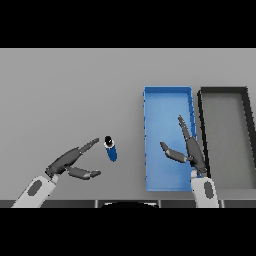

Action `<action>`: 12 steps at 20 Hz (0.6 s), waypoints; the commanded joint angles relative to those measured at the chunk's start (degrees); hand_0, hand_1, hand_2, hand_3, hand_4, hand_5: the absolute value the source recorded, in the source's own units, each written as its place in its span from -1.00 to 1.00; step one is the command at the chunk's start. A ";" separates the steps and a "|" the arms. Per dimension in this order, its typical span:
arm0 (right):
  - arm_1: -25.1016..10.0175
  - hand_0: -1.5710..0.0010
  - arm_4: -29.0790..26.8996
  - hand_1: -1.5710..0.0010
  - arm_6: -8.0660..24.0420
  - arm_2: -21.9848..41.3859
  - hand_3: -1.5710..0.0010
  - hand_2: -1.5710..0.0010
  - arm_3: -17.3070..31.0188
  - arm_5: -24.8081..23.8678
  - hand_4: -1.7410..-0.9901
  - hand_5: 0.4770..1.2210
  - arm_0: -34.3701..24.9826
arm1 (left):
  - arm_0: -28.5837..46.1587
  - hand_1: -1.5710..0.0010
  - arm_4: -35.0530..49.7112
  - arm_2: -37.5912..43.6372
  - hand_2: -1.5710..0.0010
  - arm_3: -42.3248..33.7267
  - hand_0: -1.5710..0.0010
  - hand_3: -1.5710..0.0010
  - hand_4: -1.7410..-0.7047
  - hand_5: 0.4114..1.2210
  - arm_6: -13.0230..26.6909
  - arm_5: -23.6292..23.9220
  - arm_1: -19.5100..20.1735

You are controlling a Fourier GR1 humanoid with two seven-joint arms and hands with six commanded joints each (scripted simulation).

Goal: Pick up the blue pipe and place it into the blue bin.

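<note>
A short blue pipe with a dark open end lies on the grey table, just left of the blue bin. My left hand is low on the left, fingers straight and spread, its fingertips a short way left of the pipe and not touching it. My right hand hovers over the right side of the blue bin, open, fingers pointing away from me and thumb stretched to the left. Nothing is held by either hand.
A black bin with a grey floor stands directly right of the blue bin, their walls nearly touching. The grey table stretches out to the left and back.
</note>
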 commanded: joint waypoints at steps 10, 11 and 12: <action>0.51 1.00 -1.22 1.00 0.45 -0.61 1.00 1.00 0.06 0.16 0.42 -0.80 -0.04 | -6.72 1.00 -3.92 -3.18 1.00 11.11 1.00 1.00 0.19 -0.80 -2.24 3.09 -13.04; 0.52 1.00 -0.88 1.00 -0.29 -0.40 1.00 1.00 0.18 0.15 0.43 -0.80 0.38 | -6.98 1.00 -3.85 -3.31 1.00 12.30 1.00 1.00 0.18 -0.80 -2.77 3.10 -14.19; 0.39 1.00 -0.98 1.00 -0.05 -0.66 1.00 1.00 0.57 0.16 0.44 -0.81 0.72 | -7.22 1.00 -3.47 -3.08 1.00 12.95 1.00 1.00 0.16 -0.79 -2.79 3.36 -15.06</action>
